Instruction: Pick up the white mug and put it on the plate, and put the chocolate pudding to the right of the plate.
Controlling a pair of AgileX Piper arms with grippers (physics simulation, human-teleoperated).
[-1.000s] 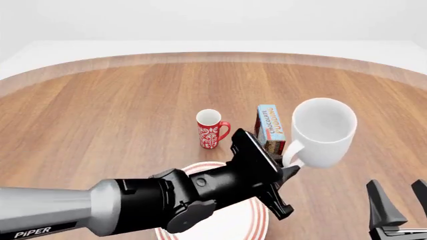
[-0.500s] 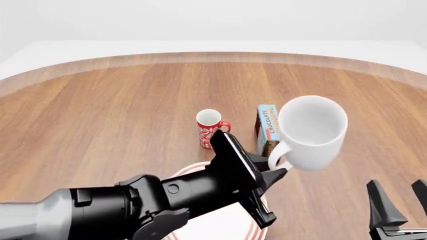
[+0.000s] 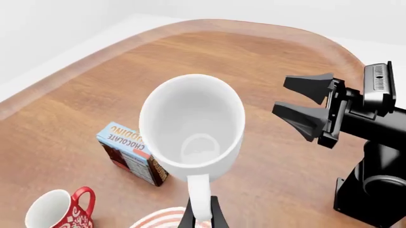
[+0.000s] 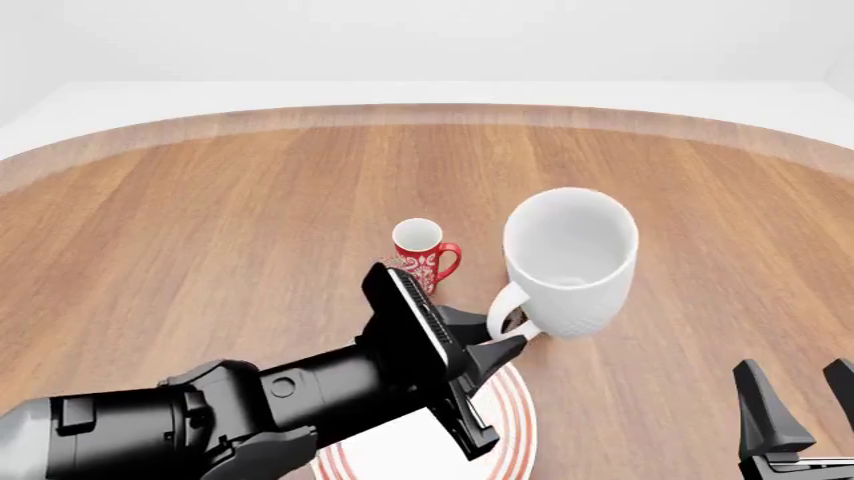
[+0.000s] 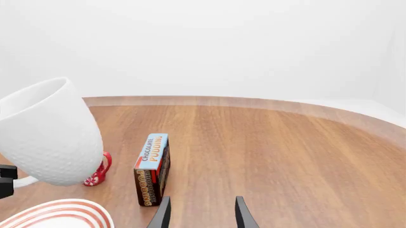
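Observation:
The white mug (image 4: 571,262) hangs tilted in the air above the far right rim of the plate (image 4: 517,432), with my left gripper (image 4: 511,338) shut on its loop handle. In the left wrist view the white mug (image 3: 193,124) fills the centre, above my left gripper (image 3: 201,214). The chocolate pudding (image 3: 131,153) stands on edge on the table beyond the plate (image 3: 159,220); the mug hides it in the front view. The right wrist view shows the chocolate pudding (image 5: 152,167), the white mug (image 5: 49,135) and the plate (image 5: 66,213). My right gripper (image 4: 801,402) stands open and empty at the near right.
A slim red mug (image 4: 422,256) with a white floral pattern stands upright just beyond the plate, left of the pudding. My right arm (image 3: 374,142) rises at the table's near right. The wooden table curves away at the back.
My left arm has carried the white mug leftward and nearer, over the plate's edge. The mug now hides the pudding in the front view. The right gripper has not moved.

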